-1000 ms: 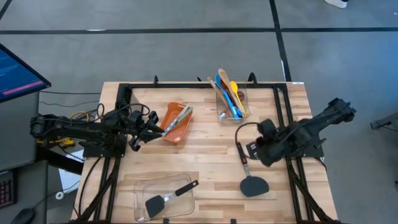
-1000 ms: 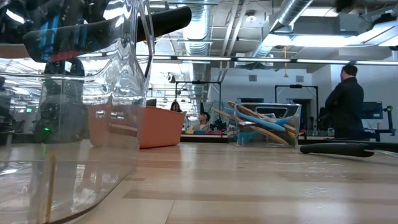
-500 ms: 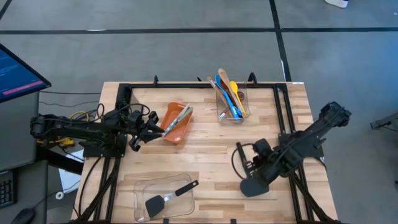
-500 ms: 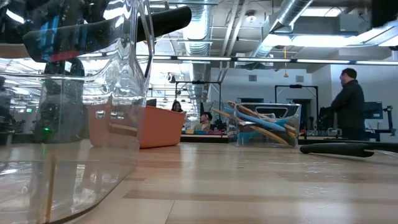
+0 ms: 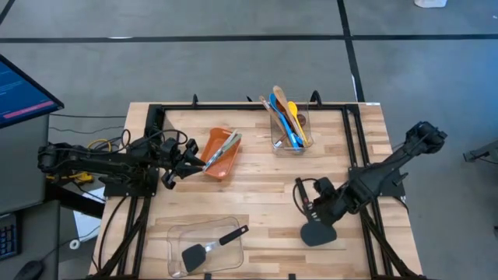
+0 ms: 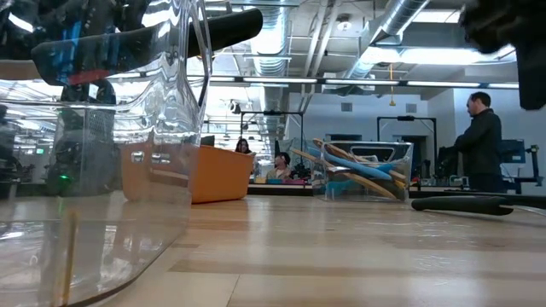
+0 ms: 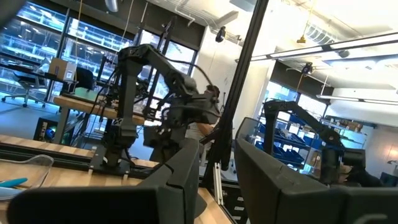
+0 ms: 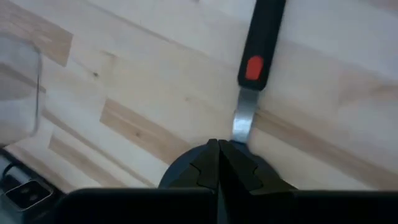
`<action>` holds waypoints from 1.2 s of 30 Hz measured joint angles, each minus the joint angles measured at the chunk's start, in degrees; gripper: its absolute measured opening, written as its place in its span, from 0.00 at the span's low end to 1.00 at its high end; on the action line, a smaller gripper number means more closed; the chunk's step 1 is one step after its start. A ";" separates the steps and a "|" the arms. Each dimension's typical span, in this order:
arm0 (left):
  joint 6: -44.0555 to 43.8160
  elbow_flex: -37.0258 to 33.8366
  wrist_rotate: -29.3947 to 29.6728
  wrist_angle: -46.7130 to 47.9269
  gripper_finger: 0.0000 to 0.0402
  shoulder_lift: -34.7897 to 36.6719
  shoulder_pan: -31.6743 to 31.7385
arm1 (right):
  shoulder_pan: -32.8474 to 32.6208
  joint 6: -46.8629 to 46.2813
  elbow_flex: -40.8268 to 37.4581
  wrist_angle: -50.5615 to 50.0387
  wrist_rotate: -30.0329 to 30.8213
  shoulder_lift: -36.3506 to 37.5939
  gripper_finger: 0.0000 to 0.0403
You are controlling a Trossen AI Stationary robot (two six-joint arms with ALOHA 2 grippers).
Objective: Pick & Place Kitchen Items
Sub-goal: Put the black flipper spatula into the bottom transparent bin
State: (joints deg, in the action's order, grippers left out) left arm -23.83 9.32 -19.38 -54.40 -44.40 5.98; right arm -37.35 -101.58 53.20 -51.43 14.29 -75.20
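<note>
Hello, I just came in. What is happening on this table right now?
A two-armed robot is sorting kitchen utensils. The right gripper, fingers together, is low over the black spatula lying on the wooden table, near its metal neck. The left gripper waits beside the orange bin, which holds slim tools. Another black spatula lies in a clear tray, and spoons fill a clear container.
</note>
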 joint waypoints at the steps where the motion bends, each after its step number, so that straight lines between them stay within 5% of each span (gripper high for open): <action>1: 0.00 0.00 0.00 0.01 0.22 0.00 0.00 | 0.36 0.19 -1.45 2.07 -1.09 0.48 0.00; 12: 0.00 0.00 0.02 -0.01 0.22 0.00 0.00 | 3.95 7.20 -5.60 9.28 -4.47 -0.99 0.04; 28: -0.01 0.00 0.02 0.06 0.22 0.00 -0.01 | 8.28 8.99 -5.58 8.60 -10.05 -10.66 0.50; 36: -0.02 0.00 0.02 0.06 0.22 0.00 -0.01 | 8.25 9.17 -5.57 8.68 -10.04 -15.81 0.59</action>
State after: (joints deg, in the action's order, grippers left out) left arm -23.86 9.32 -19.35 -54.35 -44.40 5.97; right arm -29.10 -92.41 47.63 -42.74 4.25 -91.01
